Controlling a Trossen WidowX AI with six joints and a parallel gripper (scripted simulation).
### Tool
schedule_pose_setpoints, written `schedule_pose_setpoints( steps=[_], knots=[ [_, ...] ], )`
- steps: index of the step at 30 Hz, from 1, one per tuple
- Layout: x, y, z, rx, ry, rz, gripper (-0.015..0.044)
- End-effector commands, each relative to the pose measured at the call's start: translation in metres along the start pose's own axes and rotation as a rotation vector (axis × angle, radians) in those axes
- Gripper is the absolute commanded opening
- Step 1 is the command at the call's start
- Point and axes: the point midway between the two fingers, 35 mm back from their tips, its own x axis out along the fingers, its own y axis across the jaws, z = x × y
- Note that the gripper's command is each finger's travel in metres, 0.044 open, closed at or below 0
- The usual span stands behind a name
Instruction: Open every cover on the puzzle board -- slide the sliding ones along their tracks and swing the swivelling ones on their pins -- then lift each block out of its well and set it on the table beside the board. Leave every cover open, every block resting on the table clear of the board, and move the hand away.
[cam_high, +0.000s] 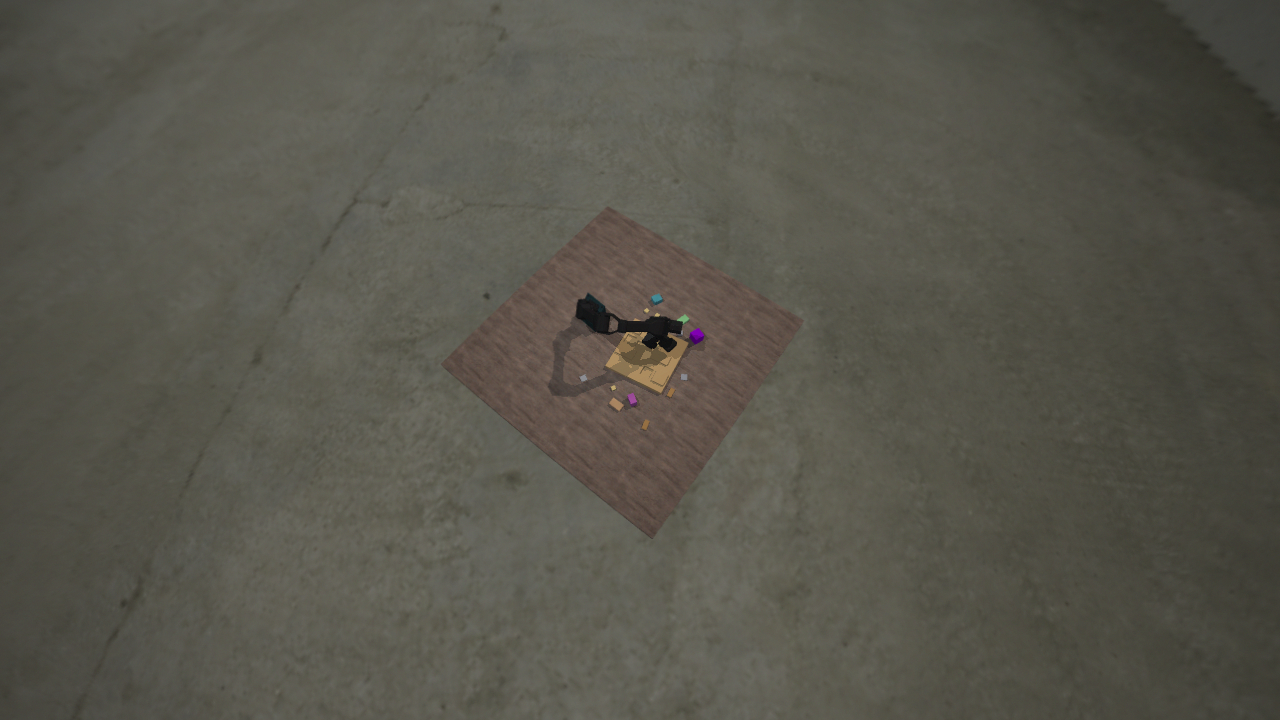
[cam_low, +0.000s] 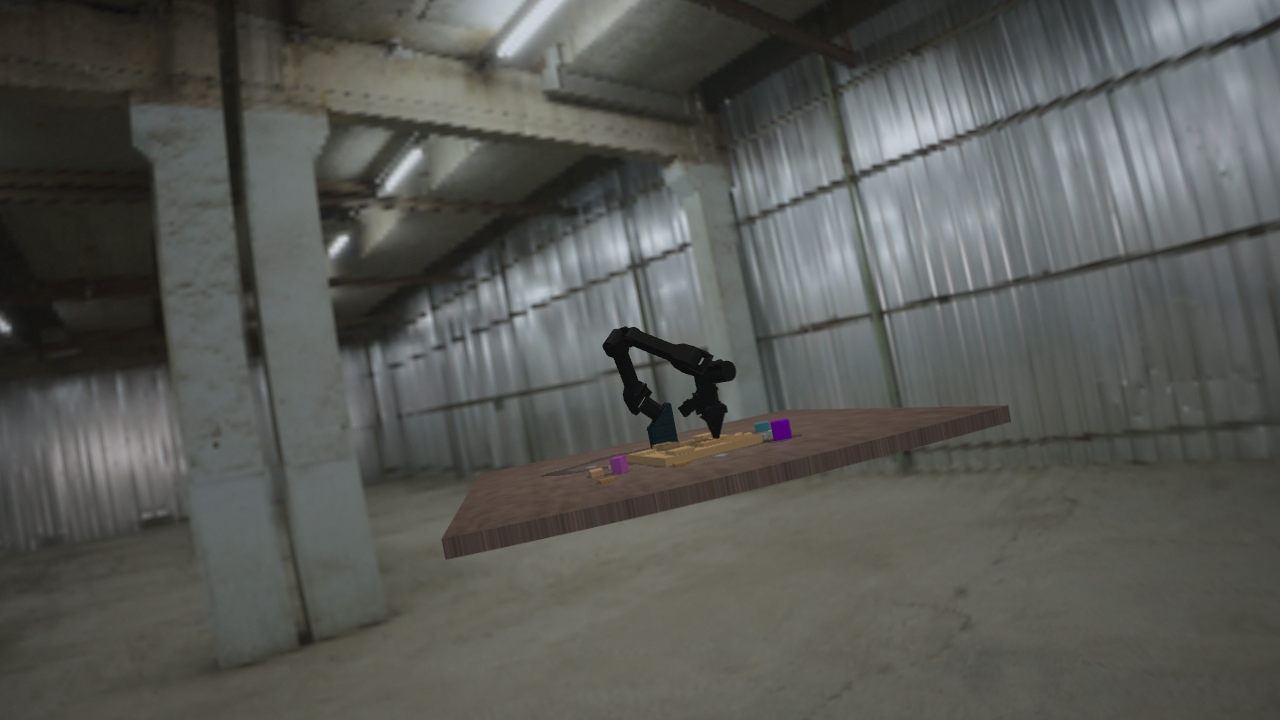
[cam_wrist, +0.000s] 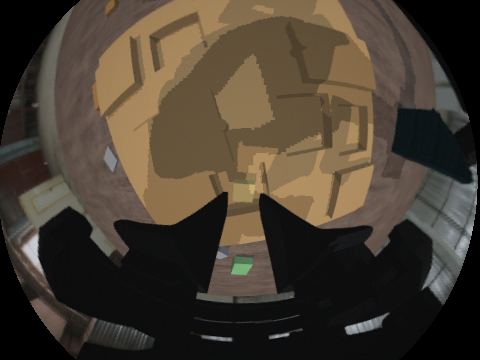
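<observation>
The tan puzzle board (cam_high: 634, 375) (cam_low: 657, 460) (cam_wrist: 127, 165) lies on the table, partly under the arm's shadow. Its covers and raised rails share its colour, so I cannot tell each cover's state. My gripper (cam_low: 716, 436) (cam_wrist: 243, 197) points down at the board, fingers partly open with a gap between the tips. A pale yellow block (cam_wrist: 241, 188) shows in the wrist view just beyond that gap, between low ridges of the board; the fingers do not grip it. Whether the tips touch the board is unclear. In the top view the arm hides the fingertips.
Around the board lie a purple cube (cam_high: 697, 335) (cam_low: 781, 429), a green block (cam_high: 682, 318) (cam_wrist: 242, 266), a teal block (cam_high: 657, 299) (cam_low: 762, 427), a magenta block (cam_high: 631, 399) (cam_low: 618, 464), a grey piece (cam_high: 683, 377) (cam_wrist: 110, 159) and several small orange and tan pieces. The arm's base (cam_low: 662, 427) stands beside the board.
</observation>
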Motion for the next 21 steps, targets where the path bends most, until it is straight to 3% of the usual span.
schedule_pose_setpoints(
  steps=[1, 16, 21],
  knots=[
    [0.001, 0.001, 0.0, -0.002, -0.002, 0.003, 0.0144],
    [0.012, 0.001, 0.0, -0.002, -0.003, 0.004, 0.0144],
    [0.01, 0.0, 0.0, 0.002, 0.0, 0.0, 0.011]
  ],
)
